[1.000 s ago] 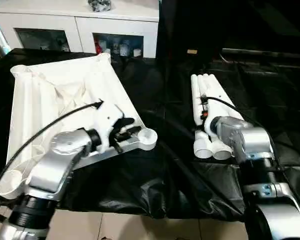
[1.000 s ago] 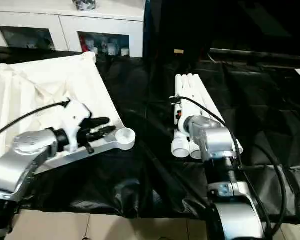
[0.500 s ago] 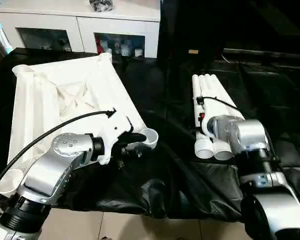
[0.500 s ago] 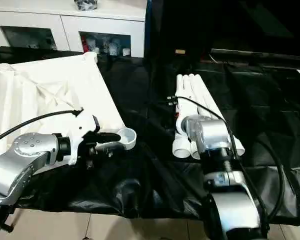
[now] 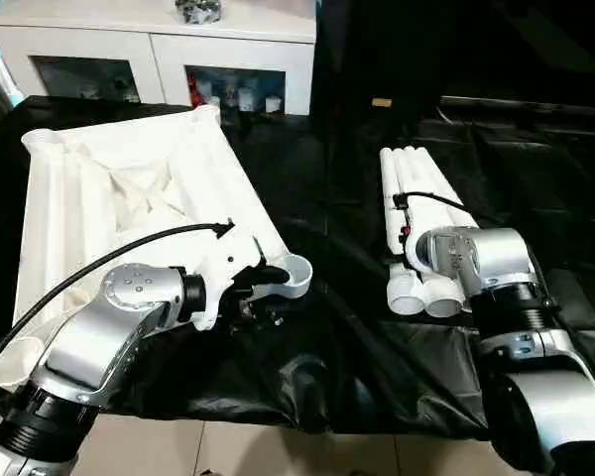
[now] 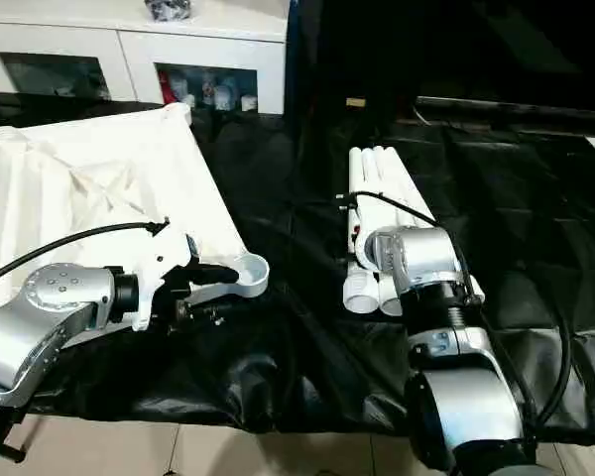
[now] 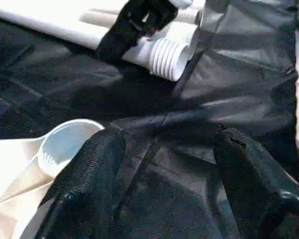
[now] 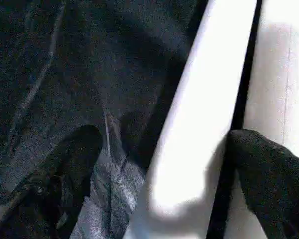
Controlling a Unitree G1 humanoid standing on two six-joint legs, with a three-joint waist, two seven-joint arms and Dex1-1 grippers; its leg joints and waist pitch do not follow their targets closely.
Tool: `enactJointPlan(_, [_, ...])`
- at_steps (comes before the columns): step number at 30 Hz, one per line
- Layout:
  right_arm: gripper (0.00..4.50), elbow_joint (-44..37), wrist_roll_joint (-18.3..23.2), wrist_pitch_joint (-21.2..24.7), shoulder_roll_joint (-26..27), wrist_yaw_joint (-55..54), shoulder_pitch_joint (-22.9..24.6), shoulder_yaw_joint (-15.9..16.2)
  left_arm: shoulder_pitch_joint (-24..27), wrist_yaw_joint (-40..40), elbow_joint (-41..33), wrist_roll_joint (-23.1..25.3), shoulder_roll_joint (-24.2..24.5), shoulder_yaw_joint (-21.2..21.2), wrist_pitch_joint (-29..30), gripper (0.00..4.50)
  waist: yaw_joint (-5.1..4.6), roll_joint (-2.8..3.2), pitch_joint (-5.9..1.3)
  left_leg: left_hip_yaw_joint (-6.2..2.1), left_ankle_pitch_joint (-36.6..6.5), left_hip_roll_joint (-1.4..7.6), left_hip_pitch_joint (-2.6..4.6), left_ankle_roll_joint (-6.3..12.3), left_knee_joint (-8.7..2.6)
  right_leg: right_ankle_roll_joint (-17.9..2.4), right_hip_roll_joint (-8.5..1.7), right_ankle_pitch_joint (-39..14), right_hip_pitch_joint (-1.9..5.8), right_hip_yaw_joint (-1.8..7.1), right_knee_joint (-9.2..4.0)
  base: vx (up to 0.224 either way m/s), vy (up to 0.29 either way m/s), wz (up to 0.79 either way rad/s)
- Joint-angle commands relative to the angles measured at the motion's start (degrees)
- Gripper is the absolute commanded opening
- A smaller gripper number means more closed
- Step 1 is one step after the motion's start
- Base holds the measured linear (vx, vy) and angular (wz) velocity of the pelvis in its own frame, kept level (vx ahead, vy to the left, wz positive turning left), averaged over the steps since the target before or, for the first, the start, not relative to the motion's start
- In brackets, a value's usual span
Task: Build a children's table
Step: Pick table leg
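Observation:
The white tabletop (image 5: 129,198) lies ribbed side up on the left of the black sheet, with its near round corner socket (image 5: 296,270) pointing toward the middle. My left gripper (image 5: 261,300) sits just in front of that socket. In the left wrist view its fingers (image 7: 89,169) stand open with only black sheet between them and the socket (image 7: 65,144) beside one finger. The white legs (image 5: 416,188) lie bundled on the right. My right gripper (image 8: 169,179) is open and straddles one leg (image 8: 204,124) near the threaded ends (image 7: 167,55).
A white cabinet with glass doors (image 5: 159,50) stands behind the work surface. The black sheet (image 5: 327,357) is wrinkled and hangs over the front edge above pale floor tiles (image 5: 278,451). A black cable (image 5: 99,263) arches over my left forearm.
My left gripper has come off the tabletop's rim by the corner socket and opened its fingers, now resting low in front of the socket. The right arm has turned slightly over the legs.

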Motion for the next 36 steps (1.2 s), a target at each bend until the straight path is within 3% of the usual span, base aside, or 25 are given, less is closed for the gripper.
enactJointPlan(1, [4.50,1.89,-0.27,0.76,-0.40,0.91,-0.85,0.92,-1.14,0.42,-0.52,0.08,-0.24,-0.56,0.29,3.70,0.00,0.72,-4.33,0.00,-2.59,1.13,-0.17,-2.31,-3.64,-11.37,-4.16,-1.62,3.96,3.03,-3.92,0.000,0.000,0.00])
enactJointPlan(7, [4.50,6.26,-0.29,-0.54,-0.42,1.80,-2.27,1.57,-0.97,4.90,0.03,2.43,-1.66,-0.22,0.63,4.25,0.02,0.34,-4.35,0.02,-2.32,1.25,-0.23,-1.84,-3.58,-11.46,-4.25,-2.16,4.02,3.03,-3.91,0.000,0.000,0.00])
enactJointPlan(10, [4.50,7.63,-0.24,-1.03,-0.30,2.01,-2.89,1.49,-0.80,6.89,-0.06,2.85,-2.28,0.25,1.71,4.25,-0.01,0.24,-4.36,0.07,-2.31,1.23,-0.23,-1.75,-3.53,-11.43,-4.27,-2.62,3.97,3.01,-3.93,0.000,0.000,0.00])
enactJointPlan(18, [3.68,9.63,-0.09,-1.71,0.17,2.47,-3.78,1.89,0.41,14.33,0.38,4.28,-5.85,2.58,2.51,4.32,0.04,0.17,-4.40,0.06,-1.51,1.24,-0.41,-1.18,-3.42,-11.53,-4.29,-1.84,4.08,2.97,-3.90,0.000,0.000,0.00])
enactJointPlan(24, [3.20,11.41,-0.09,-2.60,0.12,2.68,-4.63,1.96,0.22,18.44,1.35,6.92,-6.61,1.75,2.10,4.32,0.09,0.14,-4.47,0.04,-1.53,1.23,-0.37,-0.69,-3.36,-11.52,-4.31,-2.19,3.96,2.92,-3.96,0.000,0.000,0.00])
enactJointPlan(33, [2.41,12.77,0.25,-3.29,-0.17,2.69,-5.05,1.12,-0.53,10.45,0.45,2.55,-4.08,1.19,2.52,4.32,0.14,0.07,-4.40,0.08,-1.72,1.21,-0.33,-0.70,-3.42,-11.63,-4.39,-2.89,3.87,2.91,-3.90,0.000,0.000,0.00])
enactJointPlan(36, [2.13,13.29,1.73,-3.70,0.10,1.82,-5.75,-1.27,-0.76,10.17,0.47,2.09,-4.07,1.80,2.15,4.32,0.18,0.07,-4.43,0.14,-1.69,1.20,-0.31,-0.68,-3.39,-11.61,-4.36,-2.89,3.85,2.94,-3.91,0.000,0.000,0.00])
